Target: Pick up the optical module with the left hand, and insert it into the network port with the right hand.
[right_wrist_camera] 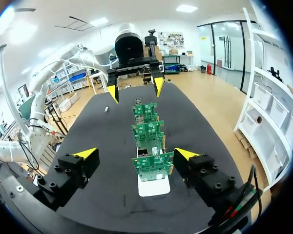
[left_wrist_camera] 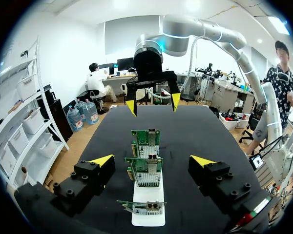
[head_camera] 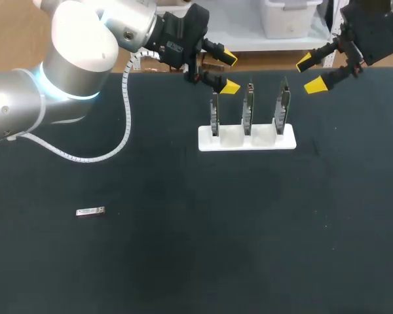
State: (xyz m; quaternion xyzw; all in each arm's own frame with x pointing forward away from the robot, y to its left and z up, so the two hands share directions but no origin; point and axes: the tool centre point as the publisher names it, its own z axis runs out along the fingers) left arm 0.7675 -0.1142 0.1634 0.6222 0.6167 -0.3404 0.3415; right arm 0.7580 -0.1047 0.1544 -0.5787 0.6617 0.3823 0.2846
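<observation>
**Both grippers spread wide over the card rack; module lies flat, well off to the left**

The left gripper (head_camera: 230, 72) has its jaws spread wide and holds nothing. Its yellow tips hang above the left end of the card row, the nearer tip just beside the top edge of the leftmost card without touching it. In the left wrist view the left gripper (left_wrist_camera: 152, 161) frames the row, with the cards running away ahead between its fingers.

The right gripper (head_camera: 309, 73) is likewise wide apart and empty. It is poised above and just beyond the right end of the row, facing the left one across the cards. Its own view shows the right gripper (right_wrist_camera: 136, 154) with the nearest card between its fingers but touching neither.

Three green cards (head_camera: 248, 108) stand upright on edge, side by side in a white holder (head_camera: 247, 139) at the far middle of the black table (head_camera: 249, 235). A silvery network port (left_wrist_camera: 149, 167) shows on the middle card in the left wrist view.

The optical module (head_camera: 90, 211) lies flat on the table towards the near left, well apart from the holder and both grippers. It is a small, pale, slim bar. Its long axis runs side to side across the table, roughly parallel to the holder's length. Which end is the plug end I cannot tell. From the right wrist it shows only as a small pale sliver (right_wrist_camera: 106, 109) far beyond the cards.
</observation>
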